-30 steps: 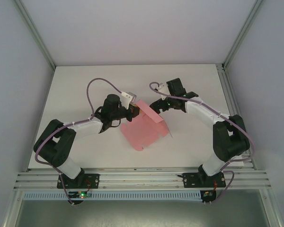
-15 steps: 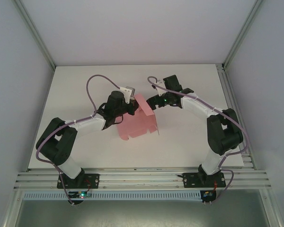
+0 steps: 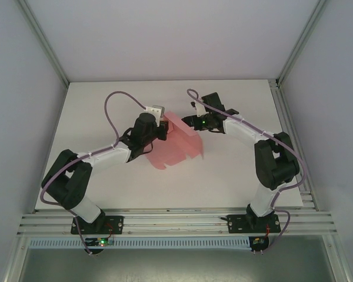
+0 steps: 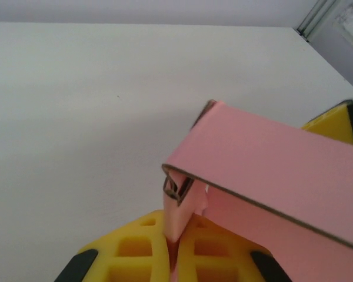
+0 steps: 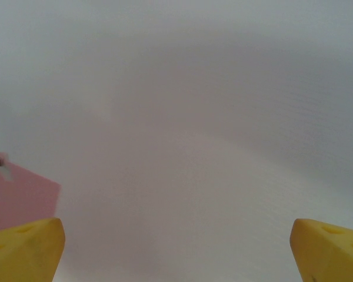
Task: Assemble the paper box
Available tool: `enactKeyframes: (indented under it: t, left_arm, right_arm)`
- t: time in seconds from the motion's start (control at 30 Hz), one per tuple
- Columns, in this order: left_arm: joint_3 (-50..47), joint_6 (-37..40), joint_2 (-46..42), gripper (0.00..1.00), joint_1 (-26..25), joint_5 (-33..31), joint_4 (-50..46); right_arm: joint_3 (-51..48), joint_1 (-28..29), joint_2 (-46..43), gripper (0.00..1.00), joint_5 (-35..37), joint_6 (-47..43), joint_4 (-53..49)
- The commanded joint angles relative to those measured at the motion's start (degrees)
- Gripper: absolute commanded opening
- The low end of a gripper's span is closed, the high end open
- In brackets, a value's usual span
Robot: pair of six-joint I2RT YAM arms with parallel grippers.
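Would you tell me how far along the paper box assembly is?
Done: one panel of the paper box is folded along a crease. In hand: left gripper shut on its edge, right gripper open nearby. Left: the rest is unfolded; no closed box yet.

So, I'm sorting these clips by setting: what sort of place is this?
Probably a lab test cell: a bare white table walled by panels on aluminium framing, the left arm and right arm bolted to a rail at its near edge, one pink paper box.

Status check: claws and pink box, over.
Left claw shut on paper box flap. Right claw open, alongside it. Sheet partly folded; nothing blocking.
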Motion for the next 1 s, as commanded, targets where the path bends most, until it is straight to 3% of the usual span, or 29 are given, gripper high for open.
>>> enactKeyframes:
  t: [0.0,0.13,0.27,0.43,0.63,0.83,0.97]
  left_arm:
    - [-3.38,5.36,-3.60,0.00,-1.01,-1.21,5.58]
    - [-5.99,8.35,-6.50,0.00,-0.97,-1.80,3.70]
    - [-5.81,10.86,-6.62,0.00,-1.10,-4.22,-0.53]
    - [-6.97,11.32,-6.02,0.00,-1.09,-8.77,-0.49]
    - [-6.53,10.81,-6.04,0.00,-1.10,-8.27,-0.64]
    - [-7.07,10.17,-7.35,0.00,-1.05,-6.36,0.70]
    - [-6.94,9.28,-7.80,0.00,-1.10,-4.67,1.06]
  right_arm:
    - [-1.59,-0.37,-4.89,0.98,7.87,-2.83,-6.86]
    - [-2.89,-1.90,-9.47,0.98,20.12,-6.22,-11.57]
    - [-3.73,-2.05,-15.36,0.98,24.28,-9.88,-14.04]
    - [-4.16,-1.94,-23.81,0.98,22.31,-14.90,-15.31]
    - [-7.47,-0.15,-29.75,0.98,6.41,-21.13,-15.01]
    - [-8.32,1.74,-26.24,0.98,9.07,-21.72,-16.39]
    - [-8.00,3.75,-22.22,0.98,7.07,-22.30,-15.30]
